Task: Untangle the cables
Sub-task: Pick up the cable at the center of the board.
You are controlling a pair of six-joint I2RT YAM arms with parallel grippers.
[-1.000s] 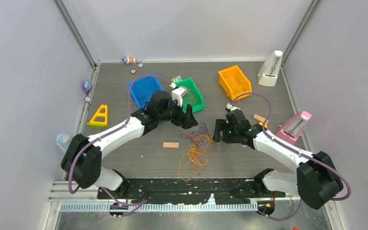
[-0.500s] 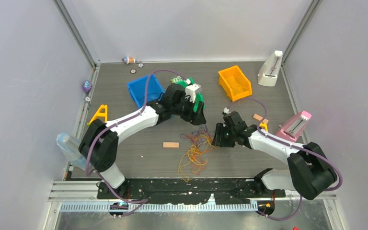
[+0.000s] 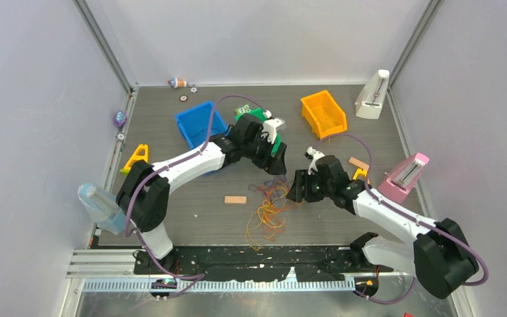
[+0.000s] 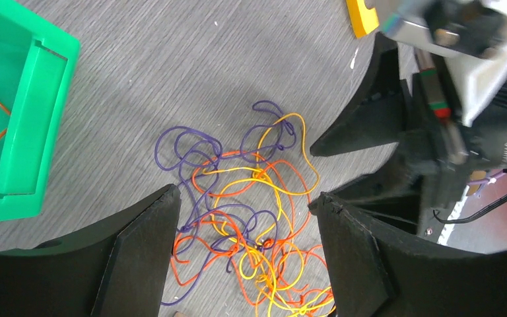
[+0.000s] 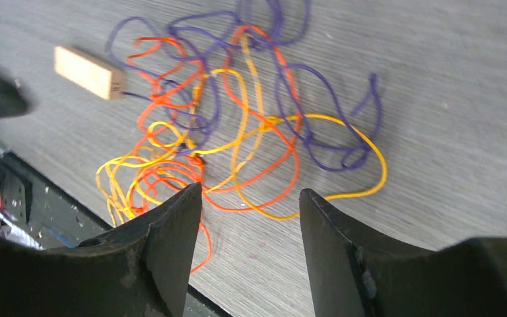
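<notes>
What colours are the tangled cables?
The thin tangled cables are orange, yellow and purple; clearest in left wrist view.

The grey table [image 3: 195, 221] carries the cables [image 4: 259, 177], a wooden block [image 3: 235, 199]; blue bin [image 3: 195, 122], green bin [image 4: 20, 132], orange bin [image 3: 322, 112] — all resting flat.

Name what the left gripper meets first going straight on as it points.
The left gripper would most likely meet the cables, straight ahead between its open fingers; depth is unclear.
</notes>
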